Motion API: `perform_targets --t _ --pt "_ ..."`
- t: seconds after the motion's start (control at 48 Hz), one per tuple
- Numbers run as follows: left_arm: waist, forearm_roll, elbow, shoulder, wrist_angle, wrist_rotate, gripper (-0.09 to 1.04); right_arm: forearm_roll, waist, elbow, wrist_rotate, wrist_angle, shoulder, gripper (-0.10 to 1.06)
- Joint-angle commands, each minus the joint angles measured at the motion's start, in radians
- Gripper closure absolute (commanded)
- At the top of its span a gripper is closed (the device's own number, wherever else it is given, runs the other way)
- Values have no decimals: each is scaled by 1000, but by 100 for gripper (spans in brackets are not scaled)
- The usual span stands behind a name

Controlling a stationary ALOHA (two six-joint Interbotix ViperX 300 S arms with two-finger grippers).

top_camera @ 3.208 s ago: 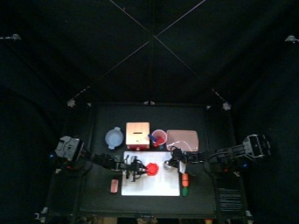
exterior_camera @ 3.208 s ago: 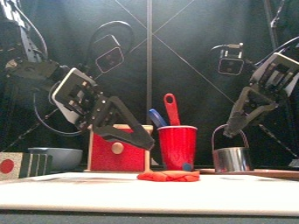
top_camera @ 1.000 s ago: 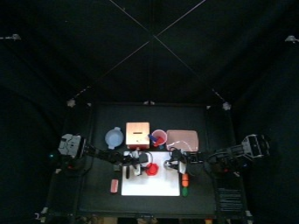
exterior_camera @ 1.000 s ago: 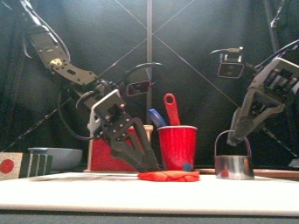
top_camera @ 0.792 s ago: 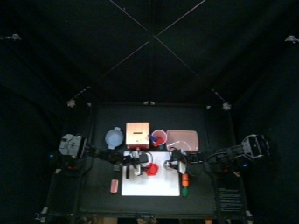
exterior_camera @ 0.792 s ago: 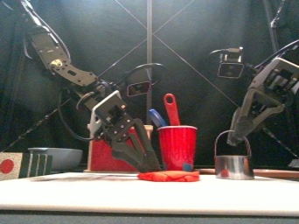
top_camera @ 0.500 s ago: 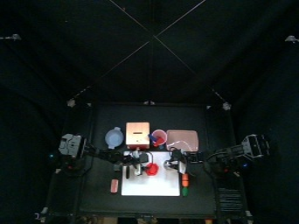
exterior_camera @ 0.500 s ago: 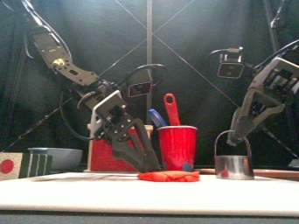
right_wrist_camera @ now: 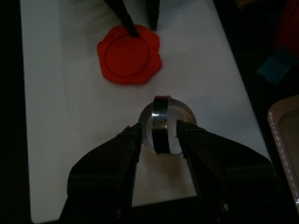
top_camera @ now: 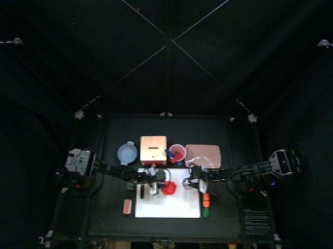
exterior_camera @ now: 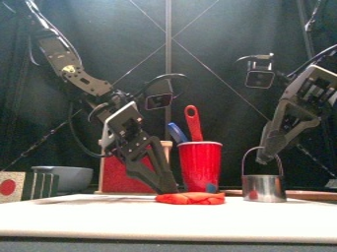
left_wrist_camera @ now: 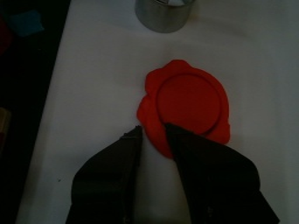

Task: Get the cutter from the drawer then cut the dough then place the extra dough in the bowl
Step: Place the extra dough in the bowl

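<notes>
As right fingers [right_wrist_camera: 121, 156] straddle cutter [right_wrist_camera: 162, 124], left fingers [left_wrist_camera: 121, 159] close on dough [left_wrist_camera: 190, 96] edge

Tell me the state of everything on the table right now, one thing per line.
Flat red dough disc: lying on the white cutting board, circle outline pressed in, rim attached.
Round metal cutter: upright on the board, beside the dough.
Left gripper: closing on the dough's rim.
Right gripper: open around the cutter's wire handle.
Red cup: upright, holding toy knives.
Blue-grey bowl: upright, no dough seen inside.

One dough disc [exterior_camera: 190, 198], one cutter [exterior_camera: 263, 187], one cutting board [exterior_camera: 79, 212], one bowl [top_camera: 127, 152], one box [top_camera: 154, 148], one tray [top_camera: 204, 154], one cup [exterior_camera: 200, 165], one blue knife [exterior_camera: 175, 132], one red knife [exterior_camera: 194, 122].
</notes>
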Motion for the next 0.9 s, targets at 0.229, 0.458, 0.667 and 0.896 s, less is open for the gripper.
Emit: perform_targets --t 0.229,0.458,0.667,0.896 --pt "-2 -2 0 2 18 -2 29 -2 0 -28 0 11 -11 20" --pt "-2 0 -5 -6 17 0 37 -3 0 -31 0 11 -11 20" --pt "-2 48 -32 -55 20 3 38 -5 0 -31 0 11 -11 20" --pt "-2 95 -61 -114 25 3 38 -5 0 -31 0 12 -11 20"
